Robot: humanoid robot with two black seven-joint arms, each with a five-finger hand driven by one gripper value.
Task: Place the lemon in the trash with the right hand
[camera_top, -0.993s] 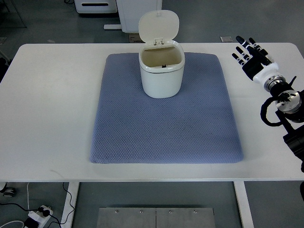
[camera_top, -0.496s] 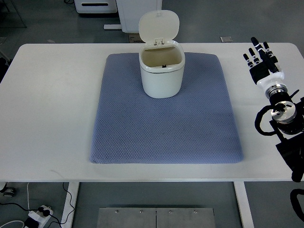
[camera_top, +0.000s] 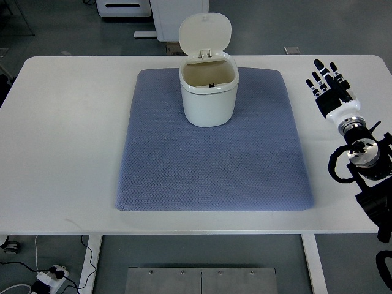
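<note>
**Inspector A:** Starting with the lemon: I am not finding it anywhere on the work surface. Whatever is lying inside the trash can (camera_top: 208, 87) is not showing from this angle; only its pale inner wall and a small dark spot near the front rim are coming through.

**Inspector B:** Agreed. The can is standing upright on the far part of the blue mat (camera_top: 214, 153), its hinged lid (camera_top: 205, 32) tilting back and leaving the mouth open.

**Inspector A:** And the right hand (camera_top: 331, 95)?

**Inspector B:** It is resting over the bare white table (camera_top: 67, 122), off the mat's right edge and well apart from the can. Its fingers (camera_top: 319, 82) are stretching out straight and slightly spread, pointing away from the robot, gripping nothing.

**Inspector A:** The wrist and black forearm joints are running from it toward the lower right corner of the picture.

**Inspector B:** Beyond the table I am noting grey floor, a white cabinet base at the top, and a power strip (camera_top: 52, 274) with cables at the lower left.
</note>
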